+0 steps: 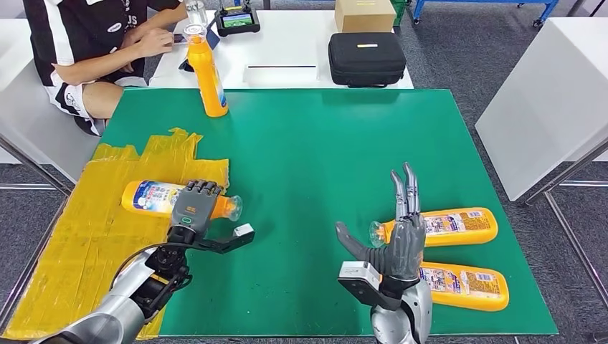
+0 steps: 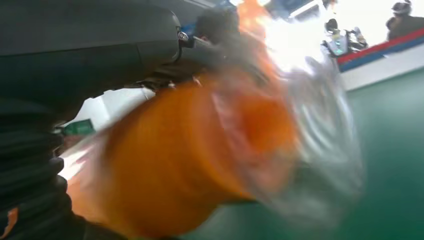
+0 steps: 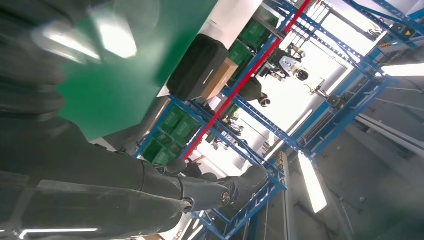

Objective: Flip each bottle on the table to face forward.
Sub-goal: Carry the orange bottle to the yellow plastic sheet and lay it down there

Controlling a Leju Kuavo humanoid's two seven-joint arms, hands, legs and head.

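Several orange bottles with clear caps are on the green mat point(image 1: 323, 143). One bottle point(image 1: 152, 197) lies on its side at the left, cap pointing right. My left hand point(image 1: 195, 206) has its fingers curled over that bottle near the neck, with the thumb reaching out below the cap. In the left wrist view this bottle point(image 2: 190, 155) is close and blurred under my left hand point(image 2: 100, 50). My right hand point(image 1: 401, 229) stands open, fingers straight up, in front of the cap of a second lying bottle point(image 1: 452, 226). A third bottle point(image 1: 466, 287) lies nearer me. Another bottle point(image 1: 208, 72) stands upright at the far left.
Yellow tape point(image 1: 86, 236) covers the table's left part. A seated person point(image 1: 93, 36) is at the far left, by a white table holding a black case point(image 1: 367, 59) and a cardboard box point(image 1: 364, 14). Another white table point(image 1: 552, 93) stands to the right.
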